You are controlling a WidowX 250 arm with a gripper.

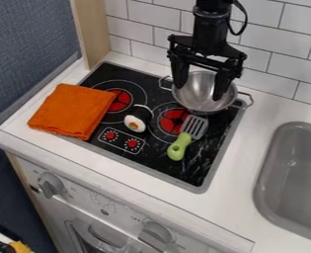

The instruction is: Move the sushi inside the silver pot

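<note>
My gripper hangs from the top of the view over the silver pot, its two fingers spread wide apart with no sushi between them. The silver pot, a round metal bowl with wire handles, stands at the back right of the black stove. In front of it and to the left, the sushi lies on the stove between the burners, a black roll with a white and orange end turned toward the camera. The gripper's fingers hide parts of the pot's inside.
An orange cloth lies over the stove's left edge. A spatula with a green handle rests on the stove in front of the pot. The grey sink is at the right, and a tiled wall rises behind the stove.
</note>
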